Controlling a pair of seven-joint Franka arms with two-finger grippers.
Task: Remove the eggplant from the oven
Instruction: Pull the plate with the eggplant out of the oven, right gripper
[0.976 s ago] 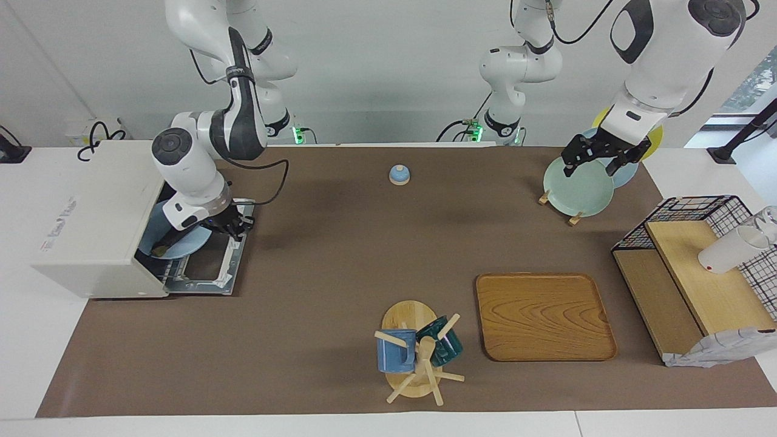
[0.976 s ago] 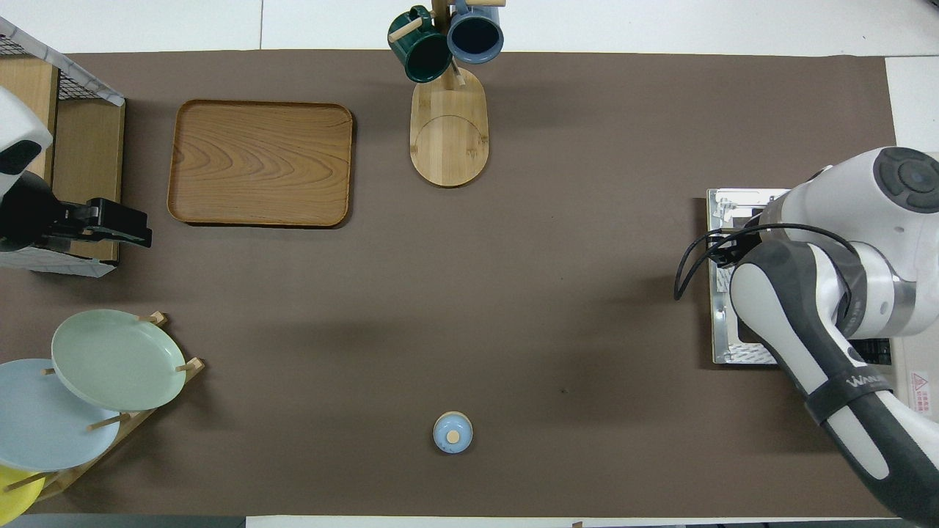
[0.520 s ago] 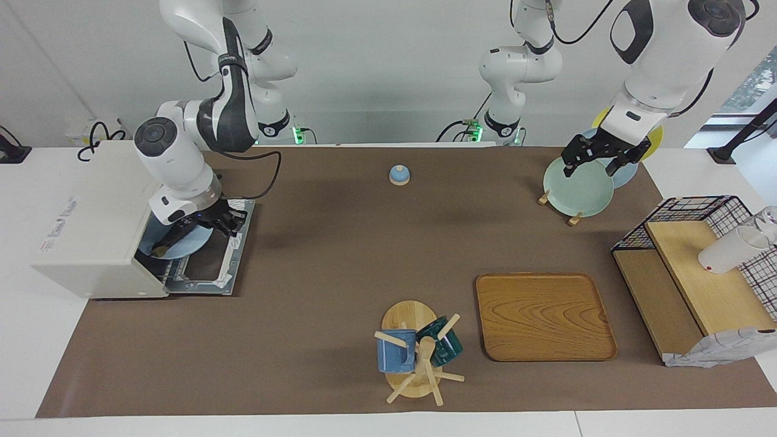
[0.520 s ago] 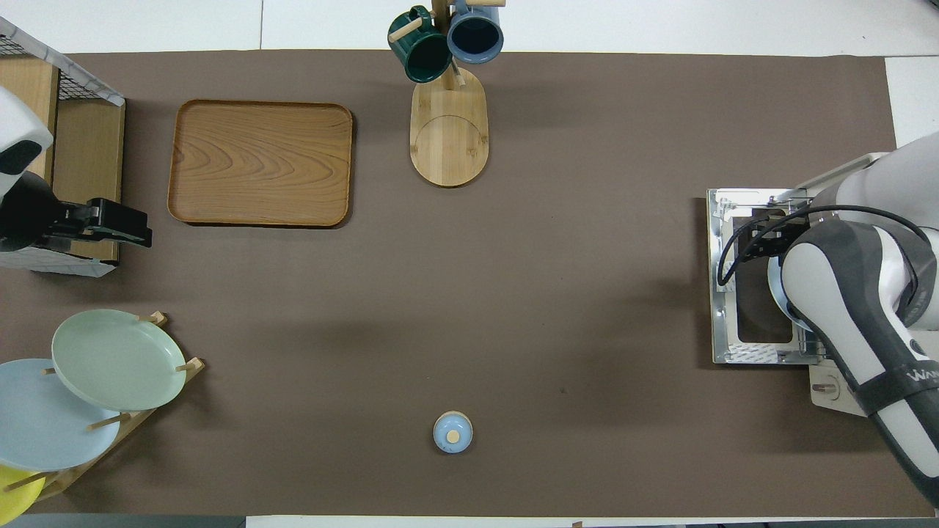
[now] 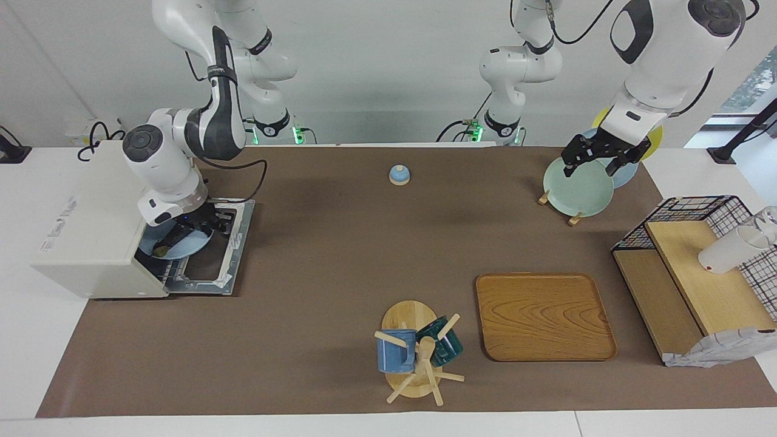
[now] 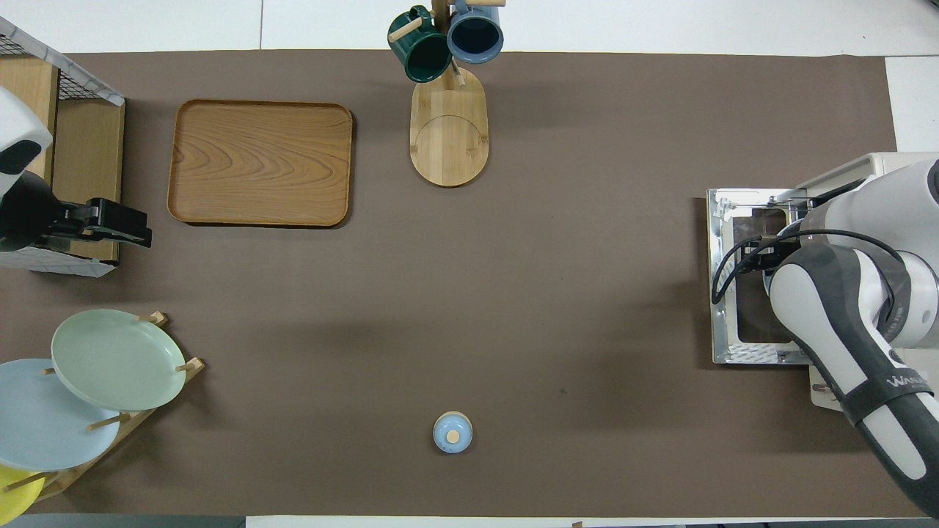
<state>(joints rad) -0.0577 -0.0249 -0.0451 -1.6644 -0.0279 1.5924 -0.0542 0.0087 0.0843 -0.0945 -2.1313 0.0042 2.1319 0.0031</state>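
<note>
R gripper (image 5: 197, 227) at oven (image 5: 91, 243) mouth over eggplant (image 5: 176, 238) on blue plate (image 5: 182, 244); fingers unclear. L gripper (image 5: 601, 159) waits, fingers apart, by wooden shelf.

Bright, even light from above; soft shadows lie on the bench (image 5: 340, 243); both views are sharp, without glare.

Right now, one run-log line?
oven: door down | eggplant: on plate inside | right gripper: at eggplant | left gripper: waiting by wooden shelf
</note>
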